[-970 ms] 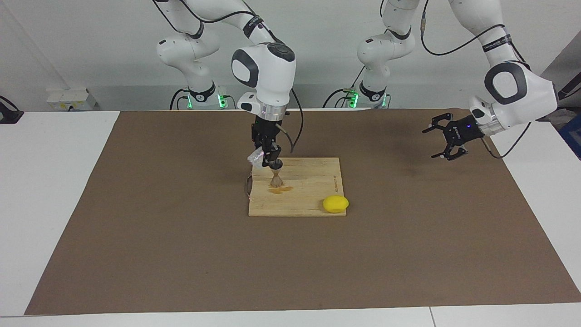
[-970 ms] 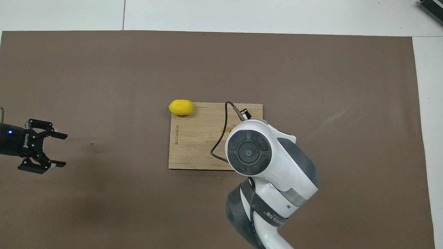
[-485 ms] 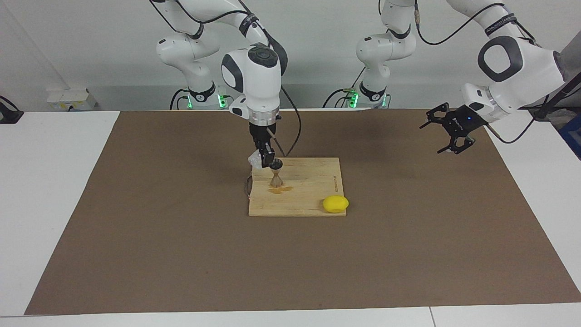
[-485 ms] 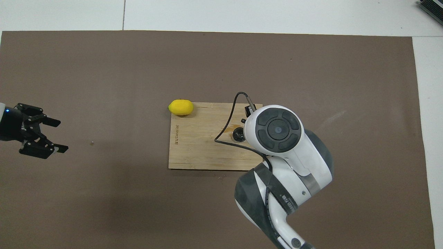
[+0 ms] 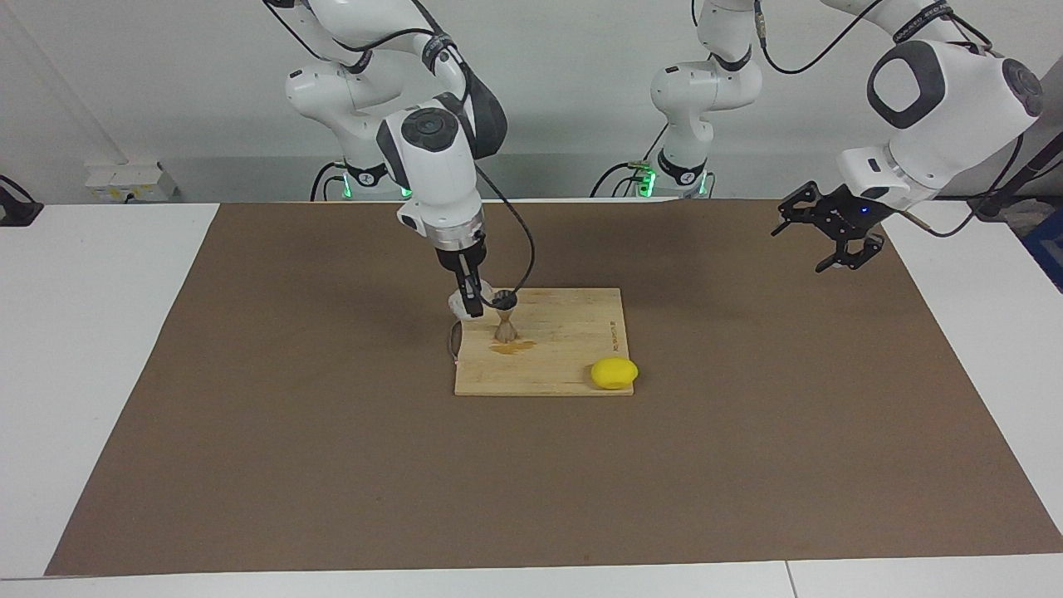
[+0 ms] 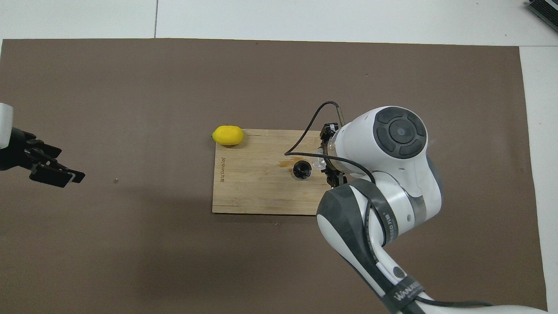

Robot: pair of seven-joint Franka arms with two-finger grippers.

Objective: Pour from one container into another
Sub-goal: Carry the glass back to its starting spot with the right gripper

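R arm bends down over the board, wrist tilted; R gripper is clamped on the glass at the board's edge toward the R arm's end, just beside the jigger. Jigger stands upright on the board by a brown spill. Lemon sits at a board corner farther from the robots. L arm waits, raised over the mat; L gripper has fingers apart.

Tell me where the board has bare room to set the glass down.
The cutting board is bare between the jigger and the lemon, and along its edge nearest the robots. It is crowded at the right arm's end: the right gripper holds the glass cup beside the jigger, by a spill.
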